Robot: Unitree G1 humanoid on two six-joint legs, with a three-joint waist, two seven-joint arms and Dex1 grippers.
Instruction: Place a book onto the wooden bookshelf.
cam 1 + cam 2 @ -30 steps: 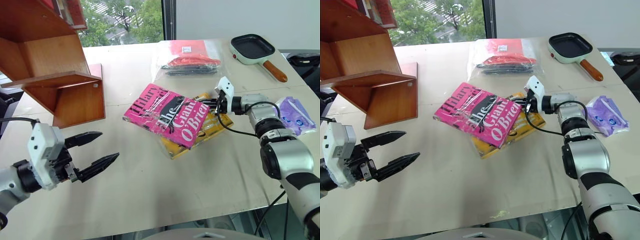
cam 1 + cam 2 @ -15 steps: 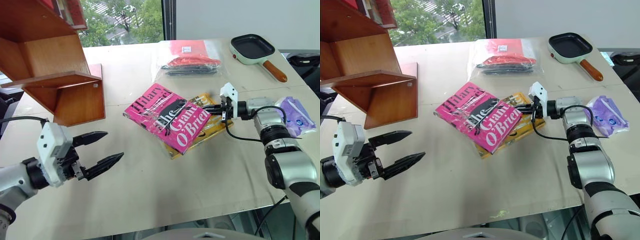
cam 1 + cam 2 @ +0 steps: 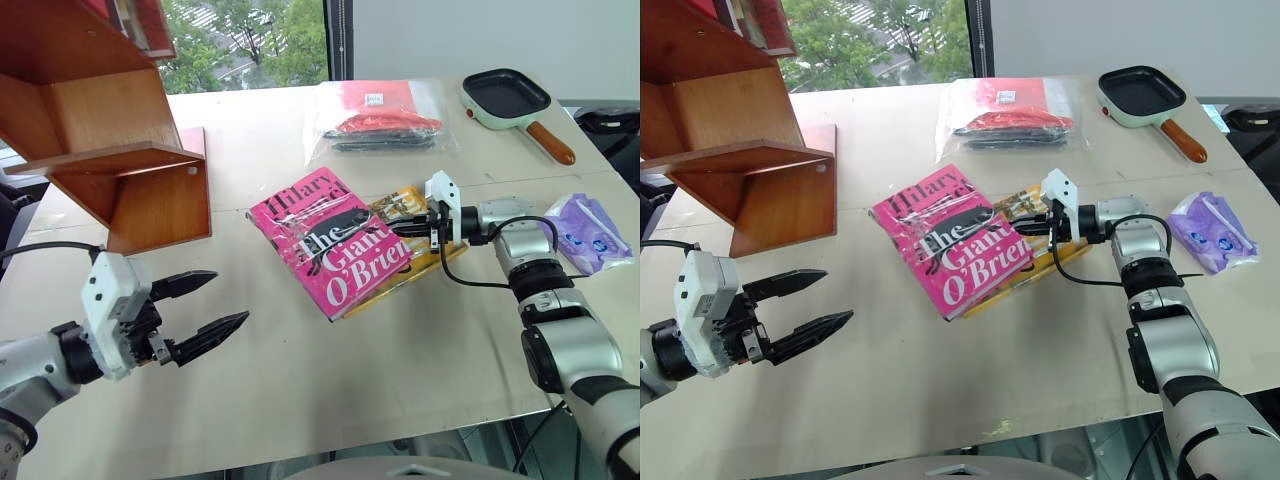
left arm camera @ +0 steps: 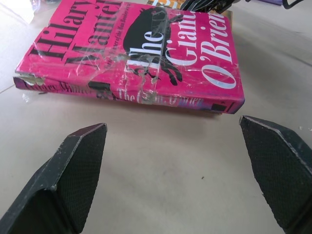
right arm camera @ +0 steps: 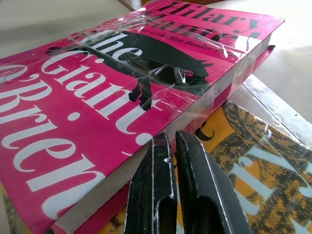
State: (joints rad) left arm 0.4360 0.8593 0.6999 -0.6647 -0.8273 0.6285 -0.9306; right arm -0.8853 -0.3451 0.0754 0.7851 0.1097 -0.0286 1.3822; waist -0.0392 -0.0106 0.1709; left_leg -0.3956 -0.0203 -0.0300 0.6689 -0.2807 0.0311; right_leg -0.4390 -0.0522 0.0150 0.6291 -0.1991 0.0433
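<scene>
Book: the bright pink plastic-wrapped paperback book [image 3: 338, 242] lies flat on the beige table [image 3: 300, 370], partly on top of a yellow book with black lettering [image 5: 253, 161].
Right claw: my right gripper [image 3: 392, 226] has its fingers pressed together, tips at the book's page edge, over the yellow book.
Left claw: my left gripper [image 3: 212, 307] stands wide apart, empty; the book's spine lies ahead of it, apart.
Shelf: the reddish-brown wooden bookshelf [image 3: 110, 150] stands beyond my left claw, well apart from the book.

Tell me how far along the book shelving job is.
Nothing shelved yet. The pink book lies on the yellow book, on the table. The right gripper, jaws shut, is at its edge; the left gripper waits open. Lifting it and placing it on the bookshelf remain.
</scene>
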